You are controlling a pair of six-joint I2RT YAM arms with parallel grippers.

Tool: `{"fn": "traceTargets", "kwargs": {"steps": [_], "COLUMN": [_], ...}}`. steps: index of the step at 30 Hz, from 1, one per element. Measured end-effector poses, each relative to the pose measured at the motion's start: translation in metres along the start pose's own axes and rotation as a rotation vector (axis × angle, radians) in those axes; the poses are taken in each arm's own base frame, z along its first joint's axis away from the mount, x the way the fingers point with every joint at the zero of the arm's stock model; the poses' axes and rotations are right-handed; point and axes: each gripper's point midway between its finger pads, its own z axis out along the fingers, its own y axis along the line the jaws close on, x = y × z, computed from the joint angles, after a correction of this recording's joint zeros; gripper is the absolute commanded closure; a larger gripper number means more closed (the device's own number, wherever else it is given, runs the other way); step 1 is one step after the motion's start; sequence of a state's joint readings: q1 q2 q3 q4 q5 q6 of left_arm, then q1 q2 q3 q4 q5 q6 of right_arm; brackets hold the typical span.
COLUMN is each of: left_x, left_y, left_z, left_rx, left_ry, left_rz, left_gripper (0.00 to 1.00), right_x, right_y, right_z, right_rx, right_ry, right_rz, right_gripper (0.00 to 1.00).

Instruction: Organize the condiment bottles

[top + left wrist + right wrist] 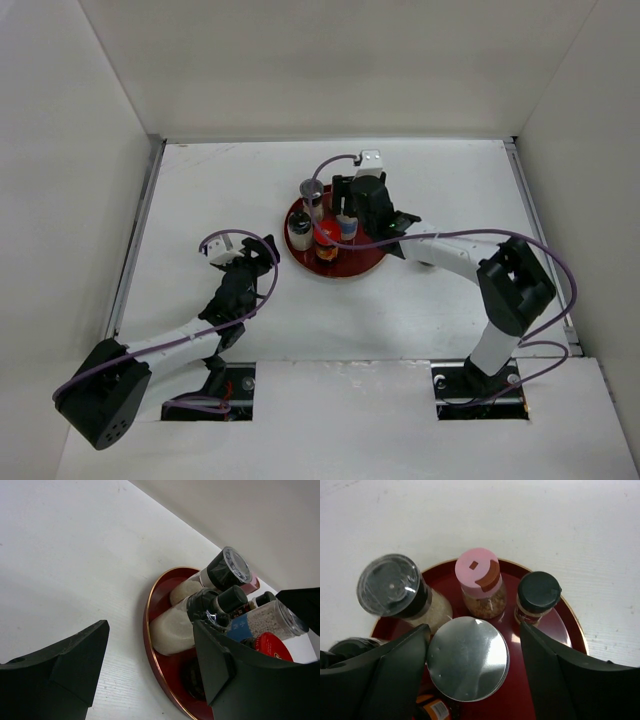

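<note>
Several condiment bottles stand on a red round tray (362,262). My right gripper (345,210) hovers over it, open, its fingers on either side of a silver-capped bottle (467,658); a gap shows at the right finger. Beyond it stand a pink-capped jar (477,572), a black-capped jar (538,591) and a clear-topped grinder (392,585). My left gripper (260,252) is open and empty, just left of the tray (149,630). It looks at the grinder (229,569), a pale-bodied shaker (172,627), a blue-labelled bottle (270,620) and a red cap (272,646).
The white table (200,190) is walled by white panels at the back and on both sides. An orange-labelled bottle (432,707) stands close under the right gripper's left finger. The bottles sit closely packed on the tray.
</note>
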State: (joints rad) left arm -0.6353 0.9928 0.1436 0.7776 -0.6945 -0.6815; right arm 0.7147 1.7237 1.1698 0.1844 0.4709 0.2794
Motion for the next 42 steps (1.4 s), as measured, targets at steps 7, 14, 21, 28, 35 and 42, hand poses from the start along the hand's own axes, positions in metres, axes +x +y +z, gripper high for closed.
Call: {"fn": "traceTargets", "kwargs": {"steps": [7,14,21,28,35,42], "left_x": [0.000,0.000,0.002,0.003,0.003,0.004], "left_y": [0.000,0.000,0.000,0.000,0.000,0.001], "left_z": [0.000,0.000,0.000,0.000,0.000,0.000], "left_rx": [0.000,0.001,0.002,0.000,0.001,0.000], "left_ry": [0.000,0.001,0.005,0.008,0.009,0.012], "left_rz": [0.000,0.001,0.003,0.005,0.005,0.007], "left_gripper": [0.33,0.33,0.33,0.33,0.33,0.23], "right_x": [-0.031,-0.044,0.053,0.103,0.116,0.072], "right_y": [-0.008,-0.121,-0.214,-0.215,-0.214,-0.166], "right_z": [-0.025,-0.082,-0.093,-0.081,-0.081,-0.092], "right_rx": [-0.009,0.227,0.532,0.547,0.554,0.423], "right_ry": [-0.072,-0.188,0.045,0.196,0.236,0.144], "right_rz": [0.045,0.199,0.177,0.128,0.126,0.092], "right_gripper": [0.31,0.55,0.06,0.20,0.58,0.56]}}
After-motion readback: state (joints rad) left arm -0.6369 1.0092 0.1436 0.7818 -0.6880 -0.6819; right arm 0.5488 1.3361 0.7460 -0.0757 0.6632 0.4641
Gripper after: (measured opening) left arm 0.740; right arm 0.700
